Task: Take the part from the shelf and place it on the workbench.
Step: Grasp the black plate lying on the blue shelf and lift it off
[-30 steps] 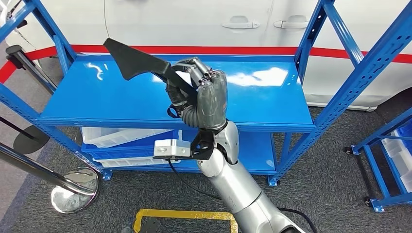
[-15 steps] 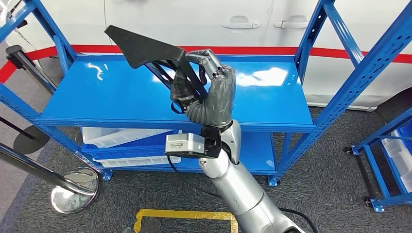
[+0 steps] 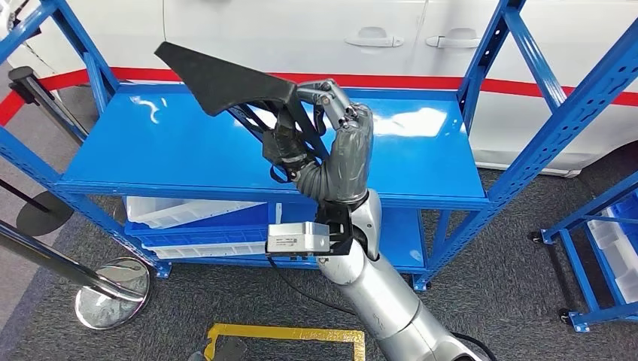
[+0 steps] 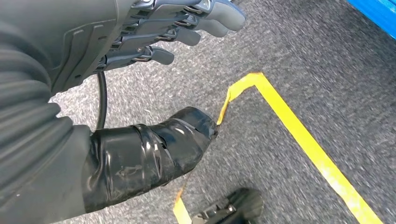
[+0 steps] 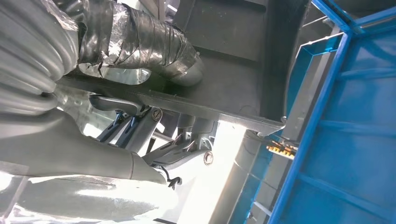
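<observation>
Raised higher, right hand (image 3: 331,147) grips black part (image 3: 218,75) above shelf (image 3: 150,150).

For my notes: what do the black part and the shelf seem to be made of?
Part: probably moulded plastic, matt black, no glare, thin ribs underneath. Shelf: likely painted steel, glossy blue, mirroring bright light, with perforated uprights.

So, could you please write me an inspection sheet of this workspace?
Surface: blue shelf top, bare and glossy.
Job's things: black part lifted above the shelf.
Clutter: white bins on the lower shelf.
Hands: right hand grips the part; left hand hangs over carpet, holding nothing.
Cables: black cable beside the right arm.
Surroundings: white car, yellow floor tape, chrome stanchion base.
</observation>
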